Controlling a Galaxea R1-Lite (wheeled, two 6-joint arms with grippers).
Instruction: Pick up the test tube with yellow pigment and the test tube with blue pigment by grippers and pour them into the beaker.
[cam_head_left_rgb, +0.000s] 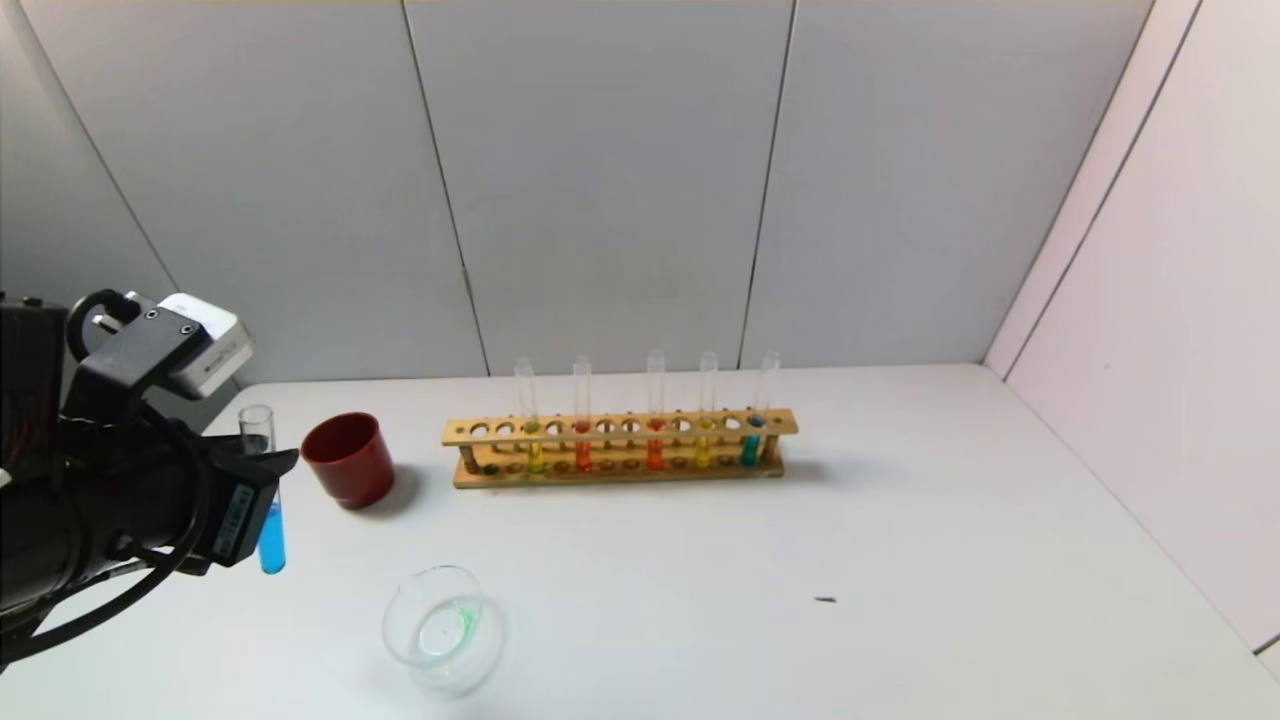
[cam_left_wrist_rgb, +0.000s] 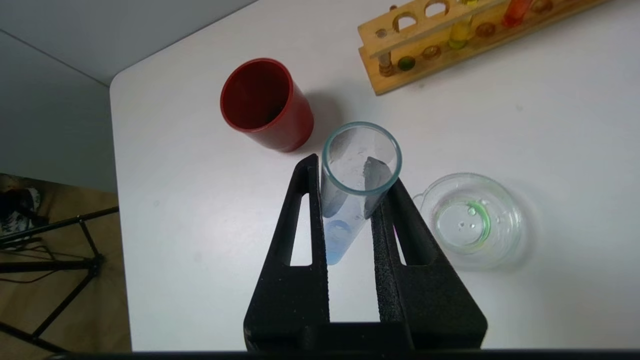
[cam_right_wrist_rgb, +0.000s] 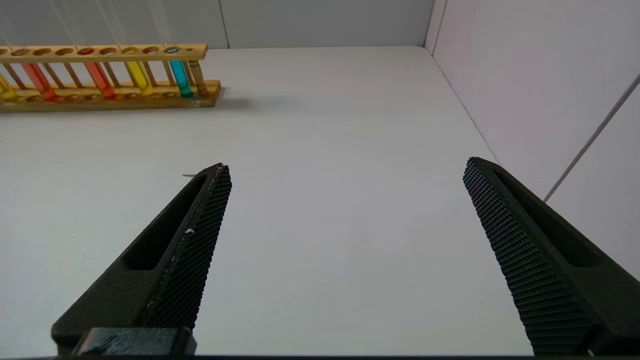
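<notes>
1. The left claw (cam_head_left_rgb: 262, 480) was seen at the left side of the desk (cam_head_left_rgb: 900, 560), raised above its surface and closed on the test tube with blue pigment (cam_head_left_rgb: 268, 500).
2. The tube was held upright, gripped around its middle, with its open mouth above the fingers (cam_left_wrist_rgb: 305, 210) and the blue liquid settled in the rounded bottom below them.
3. In the left wrist view, the tube's rim (cam_left_wrist_rgb: 361, 159) was framed between the two dark fingers, one pressed to each side of the glass.
4. The beaker (cam_head_left_rgb: 443, 628) was found on the desk near the front edge, just to the right of the held tube and lower down, with a faint green ring of liquid at its bottom.
5. A dark red cup (cam_head_left_rgb: 349, 459) was placed behind the beaker, close to the left claw, upright and open.
6. The wooden rack (cam_head_left_rgb: 620, 448) was set farther back at mid-desk, with five tubes standing in it.
7. The test tube with yellow pigment (cam_head_left_rgb: 705, 425) was spotted in the rack, second from the right end, beside a teal-filled tube (cam_head_left_rgb: 757, 425) at that end.
8. The right claw (cam_right_wrist_rgb: 345, 250) was shown only in its own wrist view, spread wide open over bare desk, gripping nothing.
</notes>
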